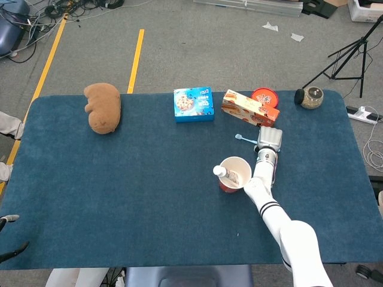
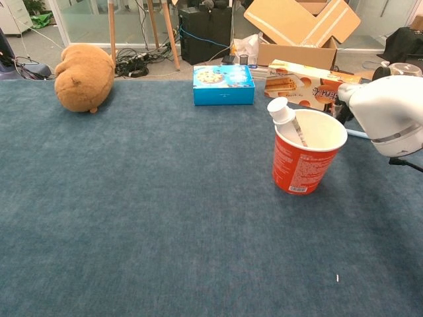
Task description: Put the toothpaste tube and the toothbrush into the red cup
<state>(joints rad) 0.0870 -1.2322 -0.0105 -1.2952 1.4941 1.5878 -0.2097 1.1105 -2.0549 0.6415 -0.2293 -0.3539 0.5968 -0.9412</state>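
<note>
The red cup (image 1: 234, 173) (image 2: 305, 159) stands upright on the blue table, with the toothpaste tube (image 1: 226, 174) (image 2: 285, 117) leaning inside it, cap up. A light blue toothbrush (image 1: 242, 138) (image 2: 357, 134) lies flat on the table behind the cup, its handle running under my right hand (image 1: 269, 139) (image 2: 343, 105). That hand hangs palm down over the handle, and its fingers are hidden beneath its back. Only two spread fingertips of my left hand (image 1: 9, 235) show at the bottom-left edge, holding nothing.
Along the far edge sit a brown plush toy (image 1: 103, 107), a blue box (image 1: 194, 104), an orange snack box (image 1: 248, 108), a red lid (image 1: 265, 96) and a round jar (image 1: 311, 97). My white right forearm (image 2: 390, 115) stands close beside the cup.
</note>
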